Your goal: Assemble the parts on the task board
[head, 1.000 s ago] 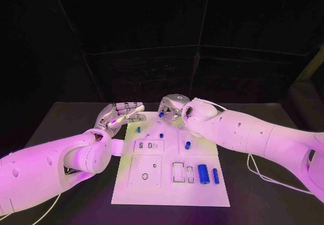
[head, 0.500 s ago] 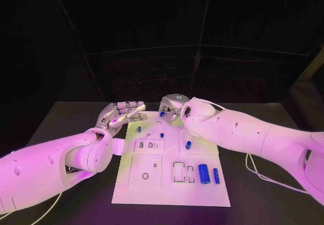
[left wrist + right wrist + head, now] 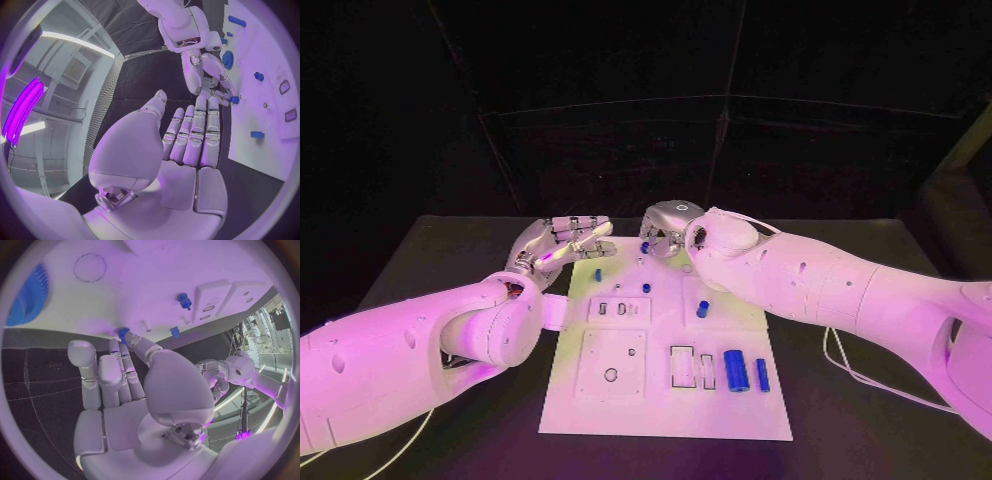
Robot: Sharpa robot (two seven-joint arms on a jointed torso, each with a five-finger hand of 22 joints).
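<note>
White task board (image 3: 668, 400) lies in the middle of your black bench (image 3: 444, 260), its long side running from the near edge toward the far edge. Your right hand (image 3: 668, 232) reaches over the board's far end, and its fingers (image 3: 134, 342) touch a small blue part (image 3: 122, 332) at that far edge; whether the part is actually pinched cannot be told. Your left hand (image 3: 564, 245) hovers beside the board's far left corner with fingers (image 3: 197, 132) straight, side by side and holding nothing. A blue gear (image 3: 28, 295) lies at the board's far end near the right hand. Near the middle of the board you see a short blue peg (image 3: 702, 309). Toward the near right corner, a thick blue cylinder (image 3: 734, 371) and a thin blue rod (image 3: 762, 374) lie side by side, just right of two rectangular slots (image 3: 692, 368).
</note>
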